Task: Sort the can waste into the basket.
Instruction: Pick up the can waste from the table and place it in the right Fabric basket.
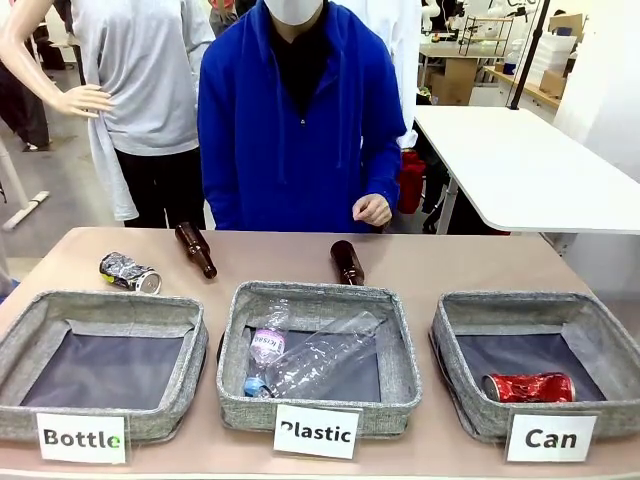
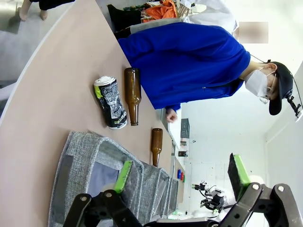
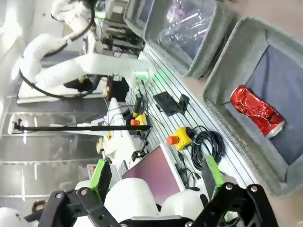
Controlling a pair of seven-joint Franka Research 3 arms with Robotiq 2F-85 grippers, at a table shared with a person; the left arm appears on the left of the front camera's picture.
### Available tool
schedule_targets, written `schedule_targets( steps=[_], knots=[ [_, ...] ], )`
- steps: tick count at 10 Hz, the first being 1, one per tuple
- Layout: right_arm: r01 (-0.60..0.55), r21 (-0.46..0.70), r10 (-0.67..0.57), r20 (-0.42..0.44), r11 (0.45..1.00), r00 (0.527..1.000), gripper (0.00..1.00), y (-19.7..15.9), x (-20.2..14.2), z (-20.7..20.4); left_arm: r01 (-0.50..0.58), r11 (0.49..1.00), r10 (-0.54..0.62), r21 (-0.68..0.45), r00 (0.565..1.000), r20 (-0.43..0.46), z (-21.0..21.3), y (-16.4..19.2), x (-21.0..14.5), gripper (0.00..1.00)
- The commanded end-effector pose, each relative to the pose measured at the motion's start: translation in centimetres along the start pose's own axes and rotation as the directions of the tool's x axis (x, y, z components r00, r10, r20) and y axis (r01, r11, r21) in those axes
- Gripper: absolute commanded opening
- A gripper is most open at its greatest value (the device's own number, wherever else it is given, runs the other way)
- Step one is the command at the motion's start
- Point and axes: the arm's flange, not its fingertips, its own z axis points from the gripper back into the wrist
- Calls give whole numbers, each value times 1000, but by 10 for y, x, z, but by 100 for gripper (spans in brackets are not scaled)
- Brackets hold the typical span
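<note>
My left gripper is open and empty, and the silver can lies ahead of it, pointing away.

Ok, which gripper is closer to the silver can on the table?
Left. The left gripper hangs by the Bottle basket, the silver can just beyond; the right gripper is over by the Can basket.
</note>
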Motion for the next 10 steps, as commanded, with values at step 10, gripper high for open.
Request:
schedule_targets(
  steps=[10],
  knots=[
    [-89, -42, 85, -84, 995, 993, 100, 7, 7, 0, 19, 1000, -19, -10, 1000, -7, 2, 1, -1, 100]
  ],
)
